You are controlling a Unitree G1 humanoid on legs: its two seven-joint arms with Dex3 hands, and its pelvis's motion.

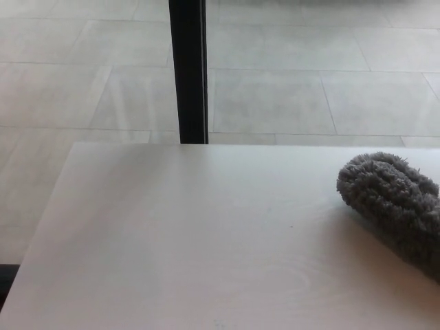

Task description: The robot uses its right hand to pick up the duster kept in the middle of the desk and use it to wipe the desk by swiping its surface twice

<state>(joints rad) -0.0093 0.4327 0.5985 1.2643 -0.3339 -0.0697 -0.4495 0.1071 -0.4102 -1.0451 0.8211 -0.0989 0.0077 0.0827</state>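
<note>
A grey duster (393, 206) lies on the right side of the pale worktop (192, 240), reaching the right edge of the head view, where its far part is cut off. Its pile is thick, shaggy and ribbed, like chenille, and the visible end is rounded and blunt. Its long axis runs diagonally: the rounded end points up and toward the left, and the body trails down to the right. The worktop is smooth, light wood with faint grain, matte. Beyond its far edge stands a black vertical post (188, 69) before a floor (309, 82) of large pale tiles. Neither hand shows, so the state of the fingers cannot be told.
</note>
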